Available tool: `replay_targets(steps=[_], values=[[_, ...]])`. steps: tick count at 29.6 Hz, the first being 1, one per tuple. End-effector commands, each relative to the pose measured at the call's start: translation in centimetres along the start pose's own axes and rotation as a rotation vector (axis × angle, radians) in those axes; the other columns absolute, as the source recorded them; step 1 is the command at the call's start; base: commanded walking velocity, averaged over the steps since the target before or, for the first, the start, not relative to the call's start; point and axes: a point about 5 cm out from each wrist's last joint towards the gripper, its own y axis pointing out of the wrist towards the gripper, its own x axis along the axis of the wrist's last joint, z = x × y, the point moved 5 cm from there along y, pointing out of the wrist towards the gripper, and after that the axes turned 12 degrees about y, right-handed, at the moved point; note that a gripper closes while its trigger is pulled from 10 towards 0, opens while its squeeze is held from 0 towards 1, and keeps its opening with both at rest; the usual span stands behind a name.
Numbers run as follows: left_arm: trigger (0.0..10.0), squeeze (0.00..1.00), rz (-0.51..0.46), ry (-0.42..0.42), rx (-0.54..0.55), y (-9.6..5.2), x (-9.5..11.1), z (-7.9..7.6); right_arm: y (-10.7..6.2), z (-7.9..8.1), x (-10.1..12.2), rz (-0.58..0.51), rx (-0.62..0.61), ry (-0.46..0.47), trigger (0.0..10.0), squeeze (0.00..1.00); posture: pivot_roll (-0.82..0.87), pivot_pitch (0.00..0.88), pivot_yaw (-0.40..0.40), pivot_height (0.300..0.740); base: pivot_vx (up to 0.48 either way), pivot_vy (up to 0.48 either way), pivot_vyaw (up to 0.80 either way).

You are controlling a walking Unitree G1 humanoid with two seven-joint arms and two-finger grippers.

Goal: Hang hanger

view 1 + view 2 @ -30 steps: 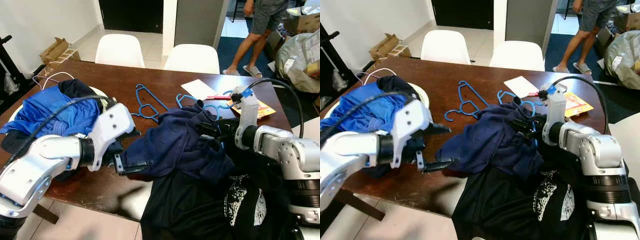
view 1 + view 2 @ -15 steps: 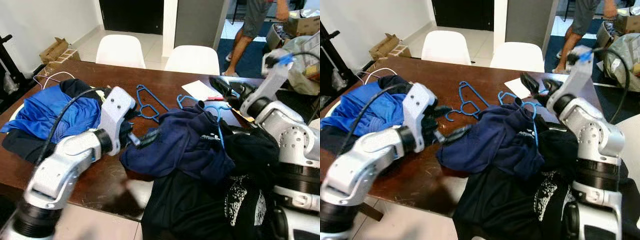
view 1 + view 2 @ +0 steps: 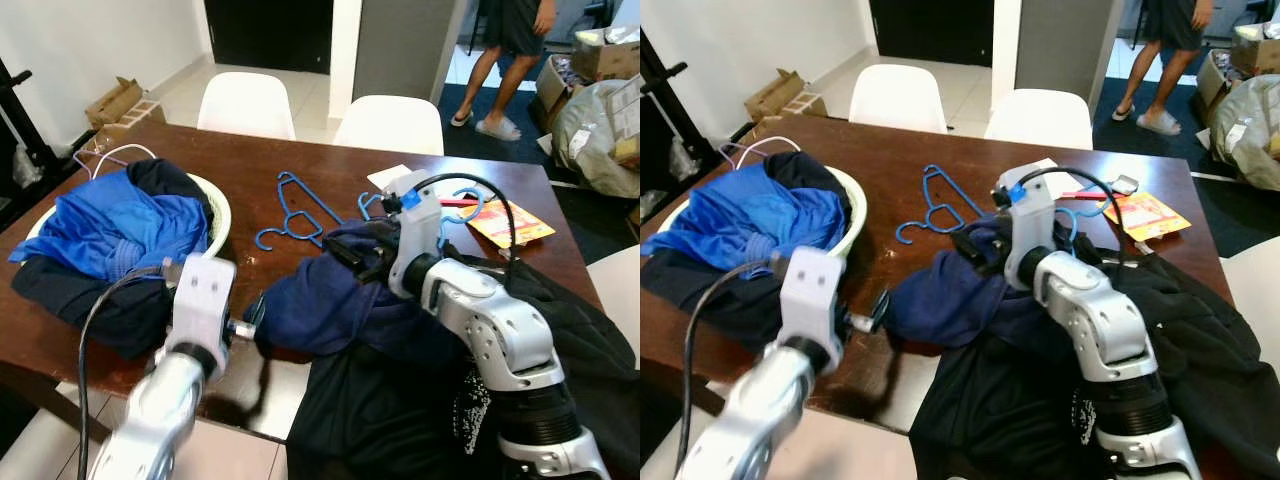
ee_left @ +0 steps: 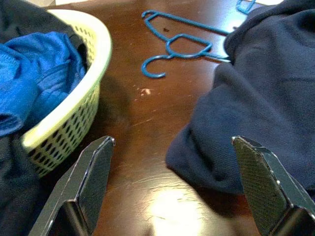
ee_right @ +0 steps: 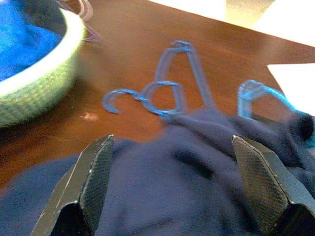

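A blue hanger [image 3: 297, 212] is laid flat on the brown table [image 3: 250, 160], its long axis running from far-left to near-right, its hook curled at the near-left side toward the basket [image 3: 219, 215]. The left gripper [image 4: 174, 184] is spread wide and empty before the navy sweater [image 3: 330, 295]. The right gripper [image 5: 170, 184] is held wide open and empty above the sweater.

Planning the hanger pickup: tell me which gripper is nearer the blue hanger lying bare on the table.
Right. The right gripper hovers over the navy garment just beside the blue hanger; the left gripper sits back near the table's front edge, by the laundry basket.
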Motion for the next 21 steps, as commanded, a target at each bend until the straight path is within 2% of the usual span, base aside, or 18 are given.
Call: replay_targets(steps=[1,3,4,8,9,11,12,13,14,17,19,21], values=[[10.0,0.0,-0.009,0.016,0.02,-0.7,0.4,-0.3,-0.1,-1.0,-0.3,0.011,-0.037,-0.022,10.0,0.0,0.04,0.092,0.003,0.74,0.0,0.0,0.0],[10.0,0.0,-0.009,0.016,0.02,-0.7,0.4,-0.3,-0.1,-1.0,-0.3,0.011,-0.037,-0.022,10.0,0.0,0.04,0.092,0.003,0.74,0.0,0.0,0.0],[10.0,0.0,-0.019,0.029,0.021,-1.0,0.6,-0.6,-0.6,-2.2,-0.1,0.029,-0.077,-0.051,10.0,0.0,0.04,0.092,0.003,0.74,0.0,0.0,0.0],[10.0,0.0,-0.019,0.029,0.021,-1.0,0.6,-0.6,-0.6,-2.2,-0.1,0.029,-0.077,-0.051,10.0,0.0,0.04,0.092,0.003,0.74,0.0,0.0,0.0],[10.0,0.0,-0.029,0.041,0.025,-1.1,0.6,-0.8,-1.7,-3.3,-0.4,0.106,-0.083,-0.085,10.0,0.0,0.03,0.092,0.01,0.74,0.0,0.0,0.0],[10.0,0.0,-0.042,0.058,0.025,-1.0,0.5,-1.0,-6.0,-3.9,0.2,0.249,0.087,-0.03,10.0,0.0,0.02,0.092,0.012,0.74,0.0,0.0,0.0],[10.0,0.0,-0.042,0.058,0.025,-1.0,0.5,-1.0,-6.0,-3.9,0.2,0.249,0.087,-0.03,10.0,0.0,0.02,0.092,0.012,0.74,0.0,0.0,0.0],[10.0,0.0,-0.043,0.063,0.035,-1.1,0.4,-1.1,-7.3,-3.5,0.4,0.284,0.151,-0.012,10.0,0.0,0.02,0.092,0.012,0.74,0.0,0.0,0.0],[10.0,0.0,-0.043,0.065,0.042,-1.1,0.4,-1.1,-7.9,-3.3,0.5,0.292,0.184,-0.001,10.0,0.0,0.02,0.092,0.012,0.74,0.0,0.0,0.0],[10.0,0.0,-0.041,0.066,0.048,-1.2,0.4,-1.1,-8.8,-3.3,0.4,0.306,0.222,-0.008,10.0,0.0,0.01,0.093,0.013,0.74,0.0,0.0,0.0],[10.0,0.0,-0.039,0.064,0.054,-1.3,0.3,-1.1,-10.9,-3.5,-0.4,0.355,0.282,-0.028,10.0,0.0,0.01,0.093,0.014,0.74,0.0,0.0,0.0],[10.0,0.0,-0.039,0.064,0.054,-1.3,0.3,-1.1,-10.9,-3.5,-0.4,0.355,0.282,-0.028,10.0,0.0,0.01,0.093,0.014,0.74,0.0,0.0,0.0]])
